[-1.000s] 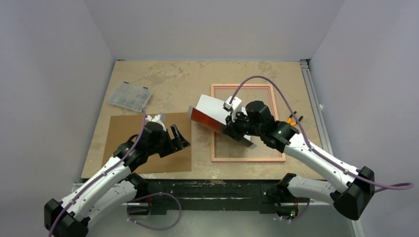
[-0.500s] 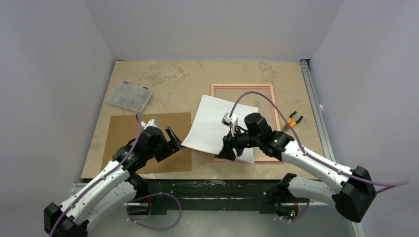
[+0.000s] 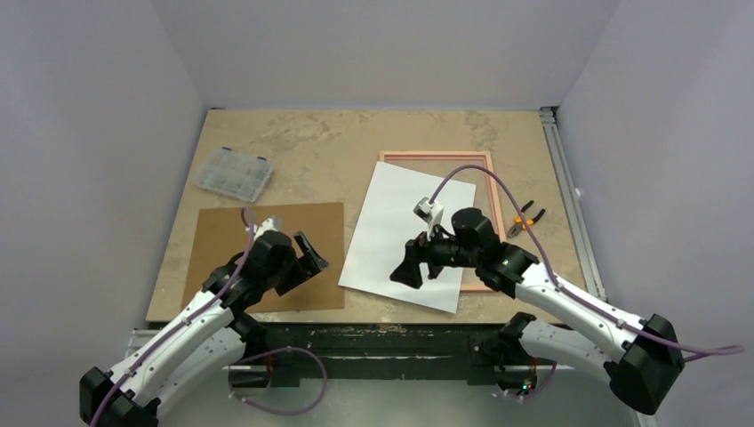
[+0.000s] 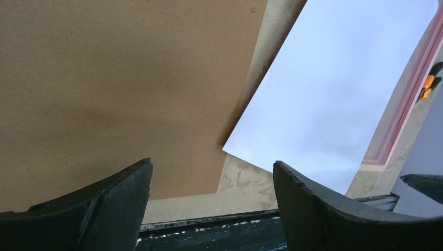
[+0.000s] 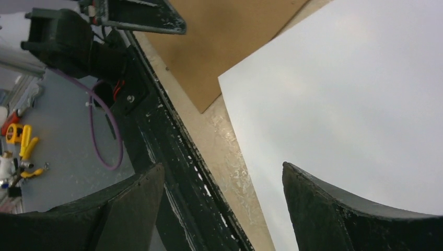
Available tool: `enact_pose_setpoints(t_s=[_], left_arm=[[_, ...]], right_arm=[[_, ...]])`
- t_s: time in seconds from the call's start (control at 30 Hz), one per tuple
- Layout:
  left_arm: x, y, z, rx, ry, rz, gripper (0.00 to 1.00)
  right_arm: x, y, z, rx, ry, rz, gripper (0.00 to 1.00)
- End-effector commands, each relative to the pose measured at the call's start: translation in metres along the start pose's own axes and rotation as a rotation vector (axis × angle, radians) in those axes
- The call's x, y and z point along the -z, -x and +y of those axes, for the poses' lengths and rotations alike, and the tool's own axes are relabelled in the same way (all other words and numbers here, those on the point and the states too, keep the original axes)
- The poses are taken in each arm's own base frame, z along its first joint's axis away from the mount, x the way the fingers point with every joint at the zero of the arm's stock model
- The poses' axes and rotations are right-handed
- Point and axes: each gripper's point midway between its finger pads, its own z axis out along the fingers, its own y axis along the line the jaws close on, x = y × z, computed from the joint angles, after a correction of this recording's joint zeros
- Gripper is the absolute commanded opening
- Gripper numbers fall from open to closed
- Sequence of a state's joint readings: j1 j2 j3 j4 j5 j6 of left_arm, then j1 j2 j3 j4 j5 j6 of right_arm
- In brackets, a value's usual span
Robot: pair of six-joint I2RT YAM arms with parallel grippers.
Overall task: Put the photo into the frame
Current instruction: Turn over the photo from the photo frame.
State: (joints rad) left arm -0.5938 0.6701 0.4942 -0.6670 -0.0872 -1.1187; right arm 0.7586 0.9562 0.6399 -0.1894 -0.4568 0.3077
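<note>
The photo (image 3: 396, 227) lies flat on the table with its plain white back up, and its right part covers the left side of the frame (image 3: 445, 155). The frame's pinkish wood rails show past the photo's far and right edges. My right gripper (image 3: 407, 269) hovers open over the photo's near edge with nothing between its fingers; in the right wrist view the photo (image 5: 339, 104) fills the right half beyond the gripper (image 5: 224, 175). My left gripper (image 3: 313, 255) is open and empty over the right end of the brown backing board (image 3: 222, 245). In the left wrist view the photo (image 4: 334, 89) and the frame (image 4: 402, 120) lie beyond that gripper (image 4: 211, 172).
The backing board (image 4: 104, 78) lies left of the photo, with a narrow strip of table between them. A clear organizer box (image 3: 234, 174) sits at the far left. Orange-handled pliers (image 3: 526, 216) lie just right of the frame. The table's dark front rail (image 5: 177, 157) runs close under both grippers.
My right gripper has opened and let go of the photo, which has dropped flat, white side up, partly over the frame. The right gripper has drawn back toward the near edge.
</note>
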Motion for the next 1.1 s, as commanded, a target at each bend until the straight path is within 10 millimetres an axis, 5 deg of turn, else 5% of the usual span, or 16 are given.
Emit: enact_pose_setpoints(t_s=[0.0, 0.27, 0.53, 1.07], left_arm=[[-0.006, 0.006, -0.012, -0.092, -0.038, -0.004, 0.83], [-0.027, -0.010, -0.044, -0.253, -0.117, 0.162, 0.82], [-0.057, -0.008, -0.068, -0.297, -0.188, 0.220, 0.85], [-0.084, -0.010, -0.079, -0.257, -0.270, 0.286, 0.83]], right_arm=[[0.005, 0.005, -0.035, -0.205, -0.122, -0.076, 0.81], [0.042, -0.025, -0.101, -0.570, -0.304, -0.153, 0.83], [0.068, -0.070, -0.141, -0.851, -0.515, -0.162, 0.83], [0.064, -0.091, -0.165, -0.917, -0.515, -0.163, 0.77]])
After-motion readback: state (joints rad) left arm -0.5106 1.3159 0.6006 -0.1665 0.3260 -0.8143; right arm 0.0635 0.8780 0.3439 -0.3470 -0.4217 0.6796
